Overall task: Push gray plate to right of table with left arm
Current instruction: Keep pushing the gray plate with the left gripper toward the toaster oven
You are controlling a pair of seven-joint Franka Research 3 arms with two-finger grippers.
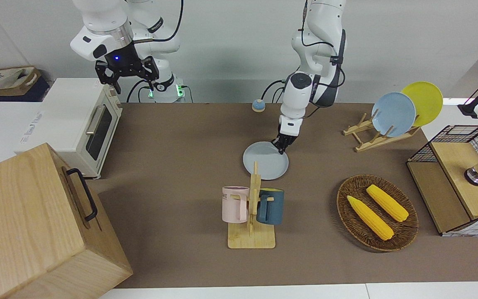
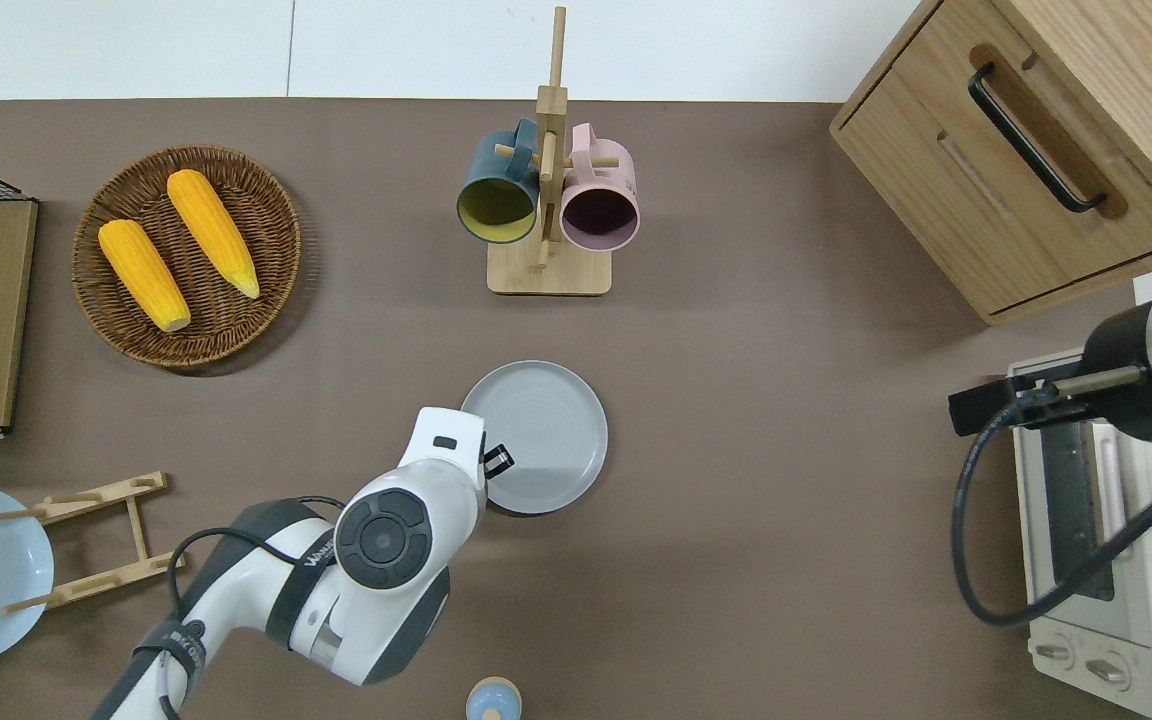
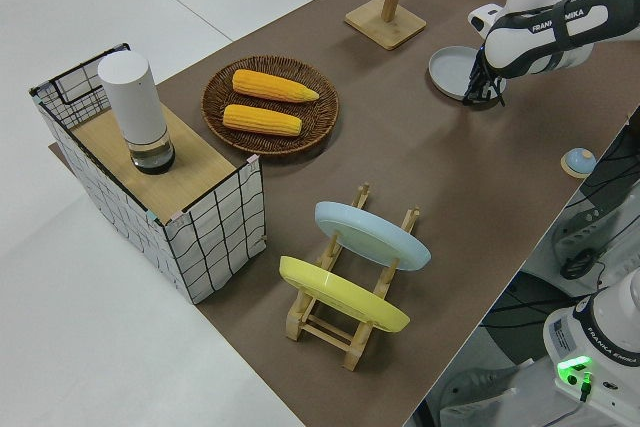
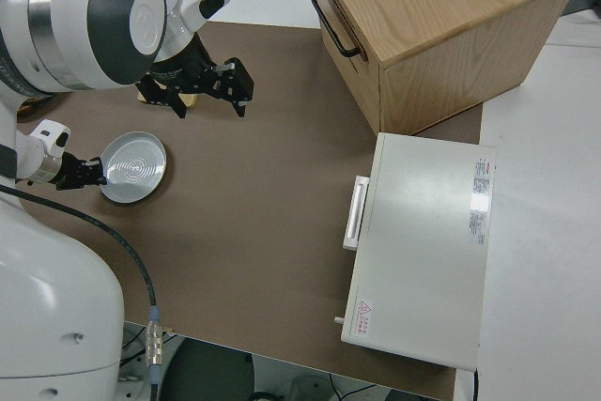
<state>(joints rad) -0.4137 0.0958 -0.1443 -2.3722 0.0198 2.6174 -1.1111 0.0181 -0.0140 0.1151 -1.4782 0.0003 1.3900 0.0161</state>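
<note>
The gray plate (image 1: 264,164) lies flat on the brown table (image 1: 181,137), near its middle and just nearer to the robots than the mug stand (image 1: 251,211). It also shows in the overhead view (image 2: 541,430). My left gripper (image 1: 281,146) is shut and low at the plate's rim, on the edge toward the left arm's end of the table; it also shows in the overhead view (image 2: 496,462). My right gripper (image 1: 133,81) is open and parked.
A wicker basket (image 1: 378,211) with two corn cobs and a plate rack (image 1: 371,137) with a light-blue and a yellow plate stand toward the left arm's end. A toaster oven (image 1: 85,124) and a wooden cabinet (image 1: 35,224) stand at the right arm's end.
</note>
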